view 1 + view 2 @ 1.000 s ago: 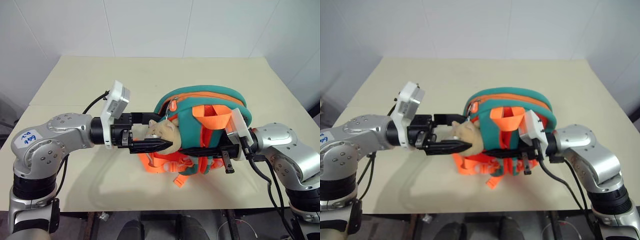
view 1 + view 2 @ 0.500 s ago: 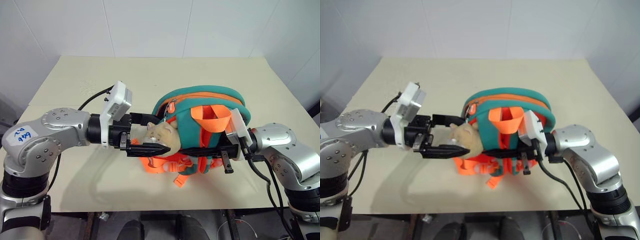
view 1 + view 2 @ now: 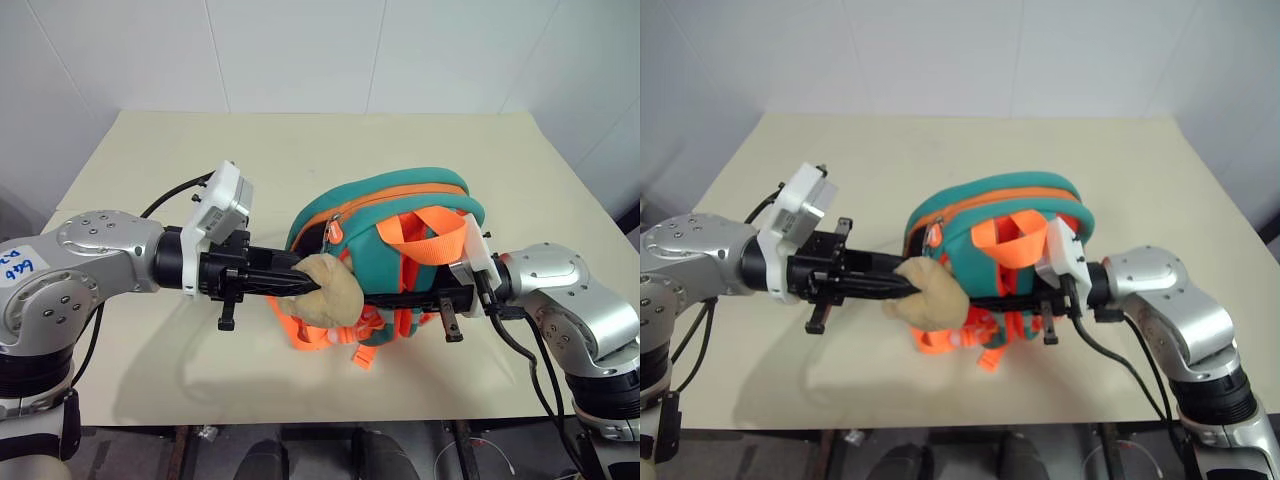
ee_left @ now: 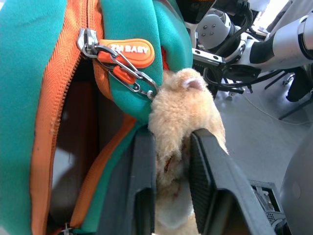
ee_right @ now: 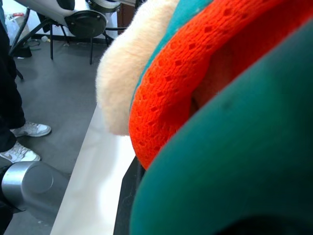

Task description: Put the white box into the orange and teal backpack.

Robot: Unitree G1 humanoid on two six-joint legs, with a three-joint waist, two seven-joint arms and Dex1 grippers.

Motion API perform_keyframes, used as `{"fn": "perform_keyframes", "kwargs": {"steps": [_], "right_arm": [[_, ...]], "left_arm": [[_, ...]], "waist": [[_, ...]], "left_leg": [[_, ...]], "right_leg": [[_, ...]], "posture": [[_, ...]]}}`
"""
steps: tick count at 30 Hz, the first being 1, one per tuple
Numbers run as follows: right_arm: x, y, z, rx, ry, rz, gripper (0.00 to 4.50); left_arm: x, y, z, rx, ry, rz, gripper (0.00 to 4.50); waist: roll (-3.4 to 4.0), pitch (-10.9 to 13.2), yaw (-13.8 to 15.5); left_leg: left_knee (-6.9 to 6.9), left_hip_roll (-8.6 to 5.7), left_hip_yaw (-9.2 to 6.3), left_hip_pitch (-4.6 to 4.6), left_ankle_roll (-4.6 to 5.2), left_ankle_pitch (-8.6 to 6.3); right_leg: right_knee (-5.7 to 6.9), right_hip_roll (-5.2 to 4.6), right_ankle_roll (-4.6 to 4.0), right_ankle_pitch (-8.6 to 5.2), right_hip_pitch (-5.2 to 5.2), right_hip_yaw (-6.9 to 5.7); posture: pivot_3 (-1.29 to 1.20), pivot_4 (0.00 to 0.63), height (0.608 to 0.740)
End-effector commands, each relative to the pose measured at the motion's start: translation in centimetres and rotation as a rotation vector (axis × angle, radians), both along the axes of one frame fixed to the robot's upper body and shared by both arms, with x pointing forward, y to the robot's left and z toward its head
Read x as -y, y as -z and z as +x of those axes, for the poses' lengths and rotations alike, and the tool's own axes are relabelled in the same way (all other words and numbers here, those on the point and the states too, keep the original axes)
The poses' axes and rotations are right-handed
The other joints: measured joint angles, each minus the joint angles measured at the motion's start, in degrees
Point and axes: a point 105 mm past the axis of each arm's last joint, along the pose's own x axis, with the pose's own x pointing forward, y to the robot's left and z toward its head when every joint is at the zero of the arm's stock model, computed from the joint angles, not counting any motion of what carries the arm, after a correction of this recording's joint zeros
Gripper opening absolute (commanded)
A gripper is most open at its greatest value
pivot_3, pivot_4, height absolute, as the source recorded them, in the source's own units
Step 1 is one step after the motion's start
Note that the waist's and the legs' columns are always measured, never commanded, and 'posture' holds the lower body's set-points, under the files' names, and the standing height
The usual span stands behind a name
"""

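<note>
we see orange and teal backpack (image 3: pixel 385 215) held up over table (image 3: pixel 150 160) centre | left gripper (image 4: pixel 172 161) at its 9 o'clock; jaws pinching tan plush toy (image 3: pixel 328 290) | right gripper (image 3: pixel 400 299) at 3 o'clock; jaws clamped on the bag's near side | white box: cannot tell where
</note>
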Motion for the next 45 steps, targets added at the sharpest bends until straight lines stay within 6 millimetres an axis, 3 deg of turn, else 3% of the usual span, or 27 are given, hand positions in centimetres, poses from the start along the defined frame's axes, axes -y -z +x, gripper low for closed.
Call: {"fn": "perform_keyframes", "kwargs": {"steps": [1, 6, 8, 18, 25, 33, 36, 39, 45], "right_arm": [[-0.3, -0.9, -0.2, 0.047, -0.017, 0.02, 0.5], [-0.2, -0.9, -0.1, 0.05, -0.017, 0.019, 0.5], [-0.2, -0.9, -0.1, 0.052, -0.016, 0.017, 0.5], [0.0, -0.9, 0.0, 0.05, -0.012, 0.015, 0.5], [-0.2, -1.0, 0.4, 0.055, -0.02, 0.016, 0.5], [-0.1, -0.9, 0.5, 0.054, -0.019, 0.015, 0.5], [-0.1, -0.9, 0.5, 0.053, -0.02, 0.016, 0.5], [-0.1, -0.9, 0.5, 0.053, -0.022, 0.015, 0.5], [-0.2, -0.9, 0.6, 0.049, -0.03, 0.015, 0.5]], "left_arm": [[0.0, -1.4, -0.4, 0.097, 0.017, -0.01, 0.99], [-0.4, -2.0, 0.1, 0.098, -0.026, -0.03, 2.5], [-0.6, -2.1, -0.8, 0.065, 0.011, -0.03, 3.07], [-1.0, -3.1, -3.4, 0.111, 0.049, -0.022, 3.07], [-1.0, -1.3, -2.6, 0.087, 0.001, 0.06, 3.07], [-1.2, -2.6, -1.1, 0.198, -0.077, 0.015, 3.07], [-1.7, -2.6, -0.7, 0.197, -0.116, 0.026, 3.63], [-2.1, -2.6, -0.5, 0.19, -0.152, 0.028, 4.48], [-1.2, -1.6, -1.1, 0.133, -0.127, 0.016, 4.48]], "waist": [[0.0, 0.0, 0.0], [0.0, 0.0, 0.0], [0.0, 0.0, -0.1], [0.02, 0.0, 0.0], [0.03, 0.0, -0.1], [0.03, 0.0, 0.0], [0.03, 0.0, 0.0], [0.03, 0.0, -0.1], [0.03, 0.0, 0.0]], "left_leg": [[-0.01, 0.0, 0.0, 0.0, 0.0, 0.0], [-0.01, 0.0, 0.01, 0.0, 0.0, 0.0], [-0.01, 0.0, 0.01, 0.0, 0.0, 0.0], [-0.06, 0.01, 0.02, 0.01, -0.01, -0.01], [-0.06, 0.01, 0.04, 0.04, -0.02, -0.01], [-0.06, 0.0, 0.04, 0.02, -0.02, -0.01], [-0.06, 0.01, 0.04, 0.03, -0.02, -0.01], [-0.07, 0.01, 0.04, 0.03, -0.02, -0.01], [-0.08, 0.02, 0.03, 0.02, -0.02, -0.01]], "right_leg": [[-0.01, 0.0, 0.0, 0.0, 0.0, 0.0], [-0.01, 0.0, 0.0, 0.0, -0.01, 0.0], [0.0, 0.01, 0.0, 0.0, 0.0, 0.0], [-0.02, -0.03, 0.0, 0.0, -0.02, 0.01], [0.01, 0.01, -0.01, -0.01, -0.01, 0.0], [-0.01, 0.01, -0.01, -0.01, -0.02, 0.01], [0.0, 0.01, -0.01, -0.01, -0.02, 0.01], [0.0, 0.02, -0.01, -0.01, -0.02, 0.01], [-0.01, -0.01, -0.01, -0.01, -0.02, 0.01]], "posture": [[0.0, 0.15, 0.74], [0.0, 0.15, 0.74], [0.0, 0.15, 0.74], [0.0, 0.15, 0.74], [0.0, 0.15, 0.74], [0.0, 0.15, 0.74], [0.0, 0.15, 0.74], [0.0, 0.15, 0.74], [0.0, 0.15, 0.74]]}}
